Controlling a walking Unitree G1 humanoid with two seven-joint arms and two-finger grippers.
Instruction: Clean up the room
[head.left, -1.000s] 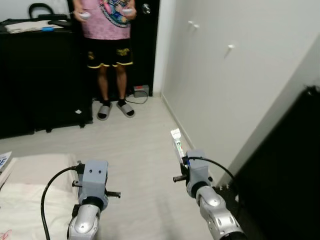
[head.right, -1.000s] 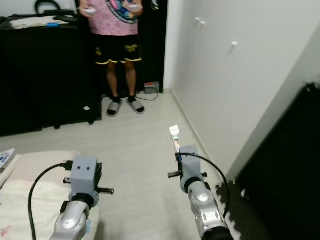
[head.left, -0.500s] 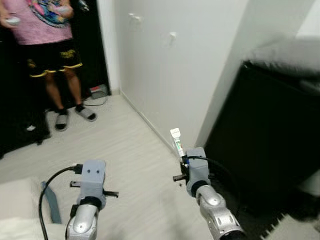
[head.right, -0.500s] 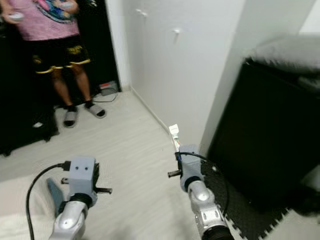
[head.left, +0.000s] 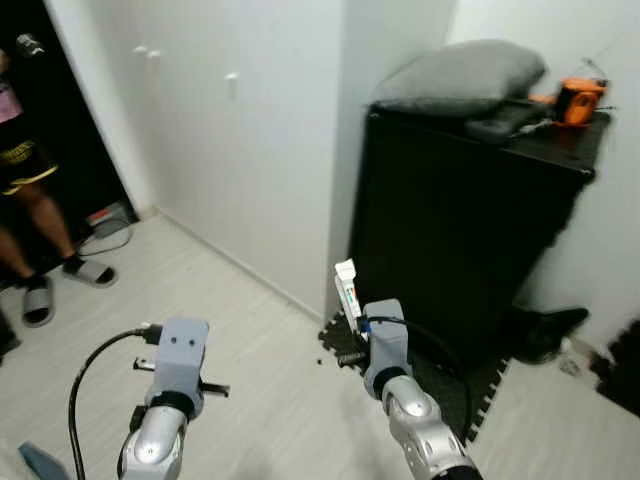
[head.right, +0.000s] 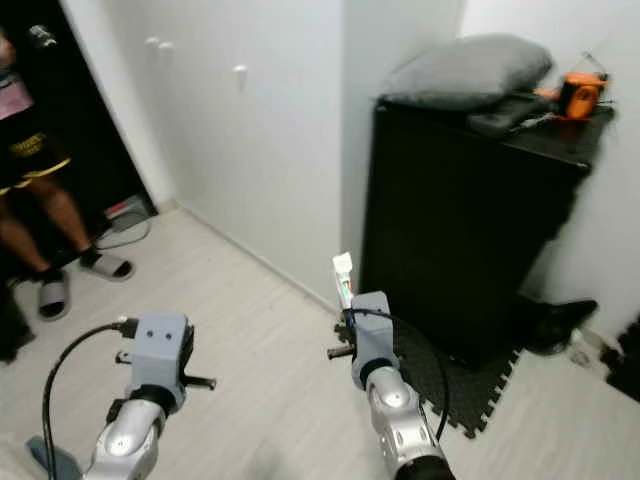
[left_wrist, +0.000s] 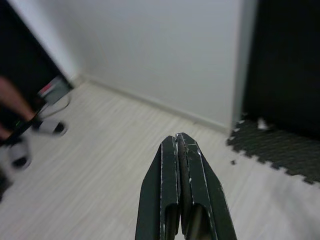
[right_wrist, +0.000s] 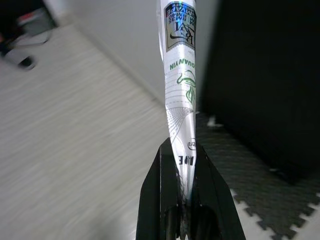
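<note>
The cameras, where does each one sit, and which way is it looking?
Left eye and right eye views: on the head, looking forward and down at the black cabinet; both arms show.
Left wrist view: on the left arm, looking along the shut left gripper at the floor.
Right wrist view: on the right arm, looking along the right gripper holding a tube.
Shared: the foam mat.

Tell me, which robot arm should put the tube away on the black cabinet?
Probably the right. Its right claw is already shut on the white tube, and it is the nearer arm to the black cabinet. The left claw is shut on nothing.
</note>
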